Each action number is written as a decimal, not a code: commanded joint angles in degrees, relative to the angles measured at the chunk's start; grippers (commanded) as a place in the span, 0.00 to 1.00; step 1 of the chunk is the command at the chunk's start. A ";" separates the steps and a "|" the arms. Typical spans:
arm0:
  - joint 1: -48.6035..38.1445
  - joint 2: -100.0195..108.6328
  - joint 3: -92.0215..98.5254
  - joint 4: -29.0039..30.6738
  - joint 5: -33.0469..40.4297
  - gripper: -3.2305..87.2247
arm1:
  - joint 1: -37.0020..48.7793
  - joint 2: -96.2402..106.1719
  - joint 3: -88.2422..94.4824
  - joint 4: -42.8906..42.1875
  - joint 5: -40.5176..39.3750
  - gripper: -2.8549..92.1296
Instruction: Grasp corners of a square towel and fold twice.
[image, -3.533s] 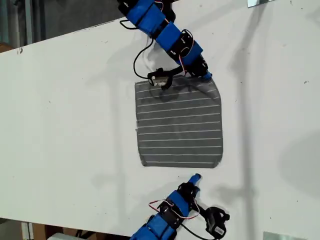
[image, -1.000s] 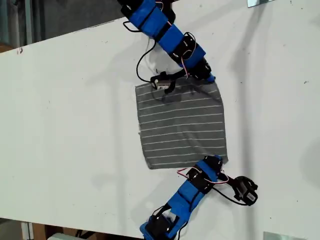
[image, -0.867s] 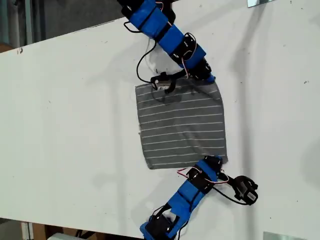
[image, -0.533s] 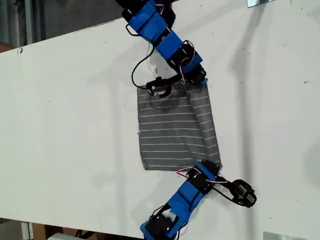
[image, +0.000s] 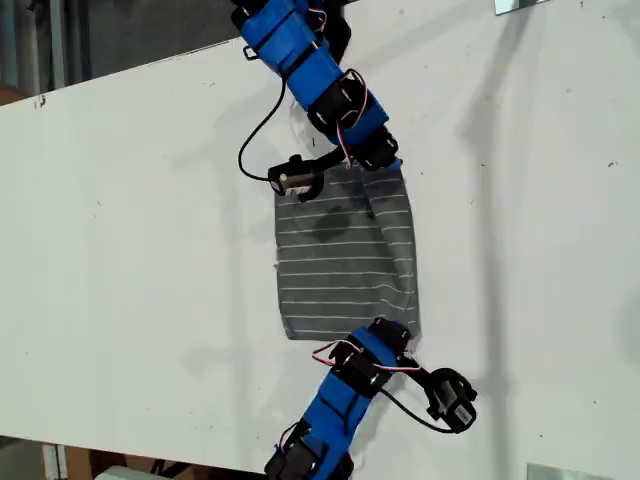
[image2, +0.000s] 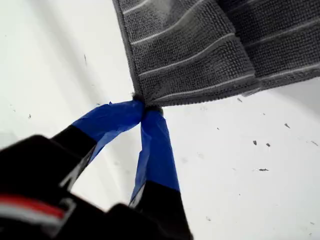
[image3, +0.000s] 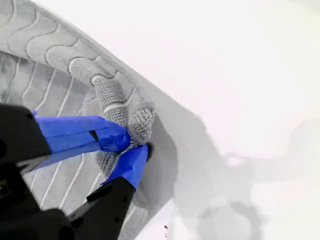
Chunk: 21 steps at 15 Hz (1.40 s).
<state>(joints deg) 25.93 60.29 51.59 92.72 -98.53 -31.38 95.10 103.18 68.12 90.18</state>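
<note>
The dark grey towel (image: 340, 255) with thin white stripes lies on the white table (image: 140, 230). Its edge on the exterior view's right is lifted and curled inward. My first gripper (image: 396, 331) reaches in from the exterior view's bottom and is shut on the towel's near corner (image2: 145, 102); the blue fingertips (image2: 150, 125) pinch its very tip. My second gripper (image: 386, 163) comes from the exterior view's top and is shut on the far corner (image3: 135, 120), which bunches between its blue fingers (image3: 107, 137). The other two corners lie flat toward the exterior view's left.
Each arm trails a black cable and carries a small camera, one (image: 292, 180) over the towel's far edge, the other (image: 452, 398) off the towel. White table surface (image: 530, 250) stretches on both sides. The table's edge (image: 120, 62) runs along the exterior view's upper left.
The lower arm reached the towel's near corner and shut on it. Both grippers then carried their corners toward the exterior view's left, so the towel now looks narrower.
</note>
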 joint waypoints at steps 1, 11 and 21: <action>-2.72 8.79 -2.20 0.70 5.10 0.03 | 2.11 5.10 -5.01 2.64 -2.20 0.03; -21.09 20.21 9.23 2.81 18.54 0.03 | 23.99 21.27 5.01 7.03 -11.25 0.03; -36.21 36.21 44.65 -16.26 20.57 0.03 | 39.64 38.76 29.36 -2.46 -14.85 0.03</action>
<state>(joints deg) -8.44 93.60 93.69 80.07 -77.52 7.03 132.28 132.28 67.15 76.46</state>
